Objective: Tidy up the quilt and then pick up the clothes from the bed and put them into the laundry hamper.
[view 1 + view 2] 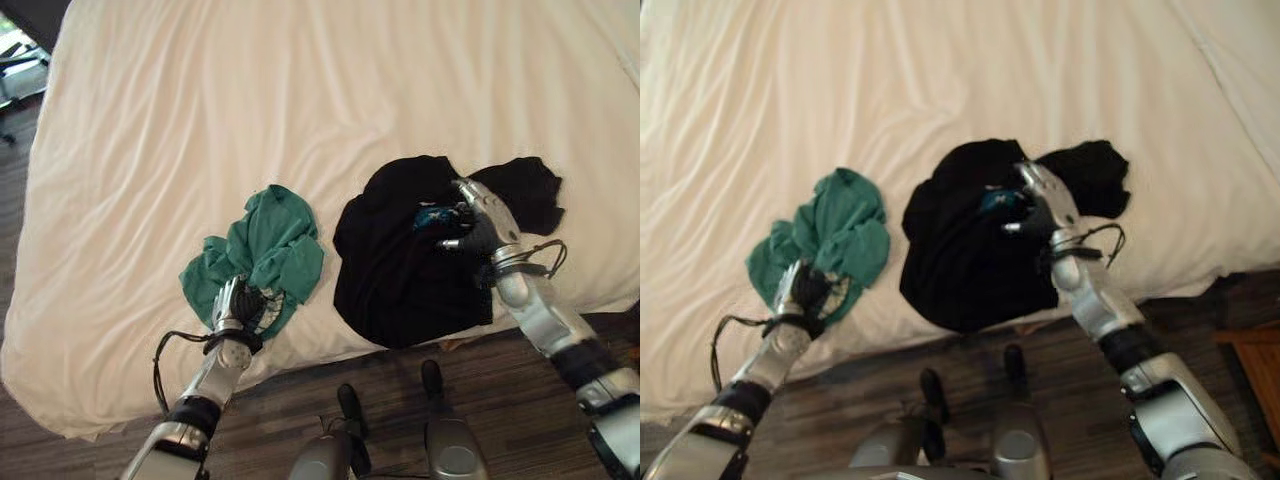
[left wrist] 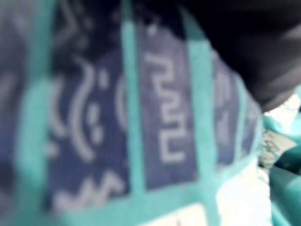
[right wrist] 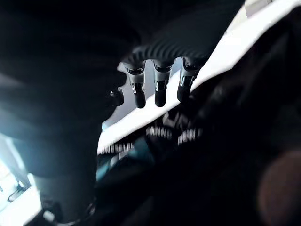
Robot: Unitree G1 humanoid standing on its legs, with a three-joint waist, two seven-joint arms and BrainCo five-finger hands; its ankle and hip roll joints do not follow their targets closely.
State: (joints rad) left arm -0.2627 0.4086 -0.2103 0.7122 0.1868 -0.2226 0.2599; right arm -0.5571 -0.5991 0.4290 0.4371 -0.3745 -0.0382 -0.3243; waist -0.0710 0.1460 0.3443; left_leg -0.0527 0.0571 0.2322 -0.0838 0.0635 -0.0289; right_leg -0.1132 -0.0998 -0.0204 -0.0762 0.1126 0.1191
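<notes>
A white quilt [image 1: 300, 100] covers the bed [image 1: 60, 400], lying mostly smooth with shallow wrinkles, and its near edge hangs over the side toward the dark wood floor [image 1: 300, 410]. Two garments lie on it near that edge. A green shirt [image 1: 270, 245] sits crumpled at about 8 o'clock in the left eye view; a black garment [image 1: 400, 260], larger and bunched, sits at about 3 o'clock, just beside the green one but apart from it, with quilt visible between them. The left robot hand [image 1: 238, 305] is on the near end of the green shirt, fingers buried in the cloth, so I cannot tell whether they are clamped or loose. Its wrist view is pressed close against a printed dark blue and teal patch of the shirt [image 2: 141, 117]. The right robot hand [image 1: 480, 222] is over the middle of the black garment, tilted, thumb side toward a small blue-teal patch in the folds. In the right wrist view its fingers [image 3: 160, 92] hang nearly straight and spread, holding nothing, above the dark cloth [image 3: 225, 155]. Both garments are on the bed.
</notes>
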